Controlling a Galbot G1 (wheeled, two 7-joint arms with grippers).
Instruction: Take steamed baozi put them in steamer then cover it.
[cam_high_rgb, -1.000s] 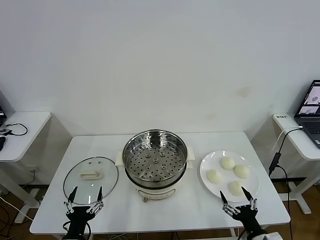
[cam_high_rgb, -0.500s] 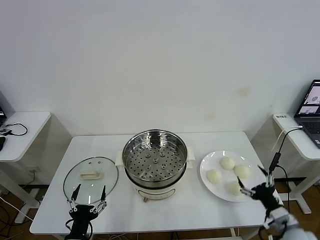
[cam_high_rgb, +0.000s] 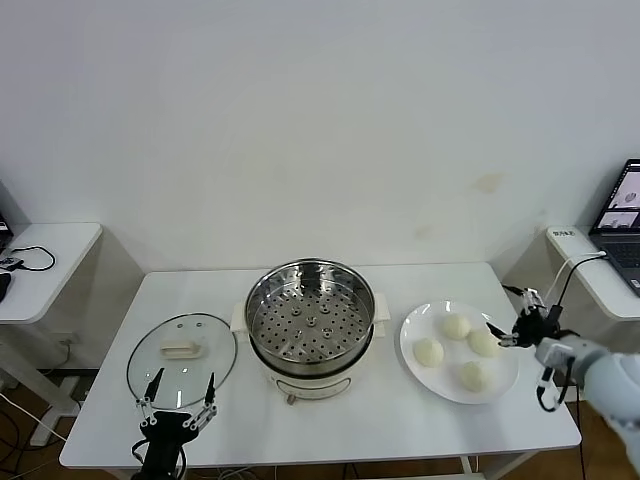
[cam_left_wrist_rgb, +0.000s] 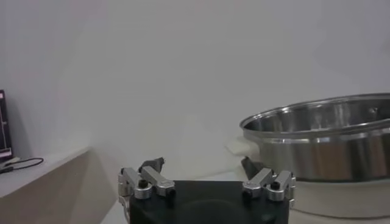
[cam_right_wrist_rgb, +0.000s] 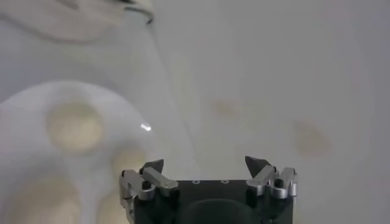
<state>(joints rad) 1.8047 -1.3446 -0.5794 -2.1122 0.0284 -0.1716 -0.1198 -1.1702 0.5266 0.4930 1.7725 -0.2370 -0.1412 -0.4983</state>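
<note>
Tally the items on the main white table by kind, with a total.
Steamed baozi: 4, all on the plate
Plate: 1
Steamer: 1, basket empty
Glass lid: 1, lying beside the steamer
Total: 7

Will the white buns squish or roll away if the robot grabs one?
The buns look smooth, round and puffy, so probably soft and easily dented. Rounded tops might let one slip or roll on the flat plate. They seem light.
</note>
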